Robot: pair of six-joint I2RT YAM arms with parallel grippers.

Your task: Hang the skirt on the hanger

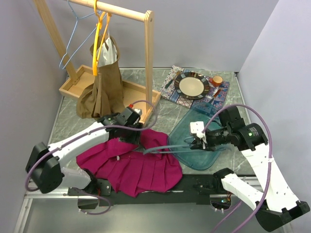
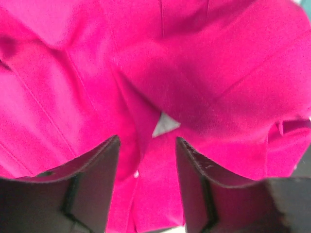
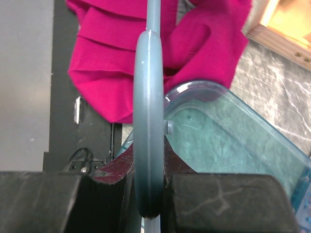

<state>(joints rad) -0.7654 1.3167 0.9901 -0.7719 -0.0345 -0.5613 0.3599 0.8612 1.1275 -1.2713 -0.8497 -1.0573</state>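
right gripper (image 3: 148, 182) clamps the slim grey-blue plastic hanger (image 3: 147, 92), holding it out toward the crumpled magenta pleated fabric skirt (image 1: 131, 167) lying on the table (image 1: 68, 127), while left gripper (image 2: 146, 145), jaws apart, straddles a fold, probably to pinch it.

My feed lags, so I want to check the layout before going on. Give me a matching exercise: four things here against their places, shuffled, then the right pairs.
1 pink skirt
2 grey-blue hanger
3 brown garment
4 plate

A on the patterned cloth
B clamped in the right gripper
C hanging from the wooden rack
D lying on the table at the left gripper

Pairs: 1-D, 2-B, 3-C, 4-A
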